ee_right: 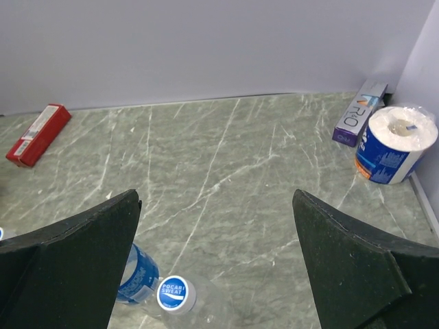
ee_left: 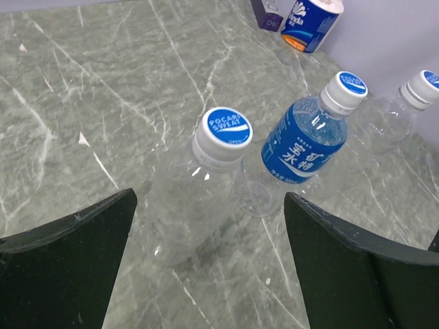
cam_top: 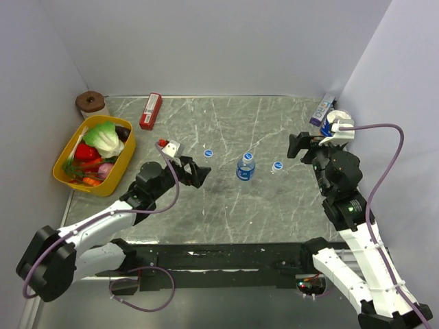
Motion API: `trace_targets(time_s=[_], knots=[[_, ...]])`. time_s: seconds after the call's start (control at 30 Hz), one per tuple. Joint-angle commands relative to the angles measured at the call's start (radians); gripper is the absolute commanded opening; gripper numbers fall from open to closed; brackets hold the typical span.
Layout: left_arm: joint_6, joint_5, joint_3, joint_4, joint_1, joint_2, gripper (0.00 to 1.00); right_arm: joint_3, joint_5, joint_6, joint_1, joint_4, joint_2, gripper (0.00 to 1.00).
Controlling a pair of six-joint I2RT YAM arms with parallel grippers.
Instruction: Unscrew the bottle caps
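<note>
While both arms sit with jaws spread full and nothing between them, we log zero progress: all three caps look seated, none off. The left end effector (ee_left: 210, 199) is wide open and touches nothing. Its dark fingers (ee_left: 75, 260) frame the nearest small clear plastic bottle (ee_left: 195, 205), upright, with its blue-and-white round screw cap (ee_left: 228, 128) on. The right end effector (ee_right: 216, 195) is equally wide open and empty, hovering over the worktop with two of the bottles low at the bottom edge of its view.

Just beside the nearest bottle stands the clear bottle with the blue label (ee_left: 305, 147), its white cap with blue top (ee_left: 352, 83) on. The third clear bottle (ee_left: 391, 116) is further right, with its small white-and-blue cap (ee_left: 429, 79) on.

From above, the three stand in a loose row mid grey-green marble worktop (cam_top: 226, 212), between the two arms and apart from each other. We judge all three caps are left to do, likely one arm bracing a bottle while the other twists.

Off to the sides are a red rectangular box (cam_top: 150, 111) at the far edge, a yellow basket (cam_top: 113, 179) of toy vegetables at left, and a wrapped toilet roll (ee_right: 396, 144) in the far right corner. None of these is in play.
</note>
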State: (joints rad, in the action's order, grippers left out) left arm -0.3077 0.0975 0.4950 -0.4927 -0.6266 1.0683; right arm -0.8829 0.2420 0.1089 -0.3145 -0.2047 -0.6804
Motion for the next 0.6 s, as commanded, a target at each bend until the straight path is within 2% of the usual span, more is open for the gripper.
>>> trace_targets(time_s=[0.0, 0.33, 0.57], knots=[[0.032, -0.021, -0.012, -0.211, -0.016, 0.054, 0.96, -0.033, 0.002, 0.006, -0.005, -0.007, 0.013, 1.00], [0.091, -0.077, 0.004, -0.305, -0.036, 0.228, 0.96, -0.047, -0.013, 0.014, -0.005, -0.018, 0.027, 1.00], [0.122, -0.065, 0.013, -0.386, -0.048, 0.352, 0.96, -0.047, -0.013, 0.006, -0.005, -0.029, 0.025, 1.00]])
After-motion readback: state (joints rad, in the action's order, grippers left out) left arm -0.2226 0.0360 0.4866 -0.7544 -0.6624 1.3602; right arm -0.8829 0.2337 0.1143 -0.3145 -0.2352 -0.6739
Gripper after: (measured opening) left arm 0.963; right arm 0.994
